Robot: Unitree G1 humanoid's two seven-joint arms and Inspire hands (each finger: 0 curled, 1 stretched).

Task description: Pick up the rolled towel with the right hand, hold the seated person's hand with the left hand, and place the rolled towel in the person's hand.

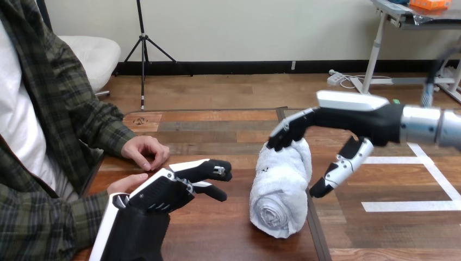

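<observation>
On the table [228,231], one rolled towel [280,190] touches the open right hand [353,117] (left hand [163,190] likewise open).

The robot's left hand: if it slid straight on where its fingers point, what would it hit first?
Probably nothing on the table: the left hand points rightward and upward, so it would pass above the rolled towel, though depth is hard to judge.

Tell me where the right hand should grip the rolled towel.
Around its middle, from above. The rolled towel lies on its side, spiral end toward the robot, so its round flanks face left and right. The right hand is over its far end, thumb hanging right, so fingers likely take the left flank.
</observation>
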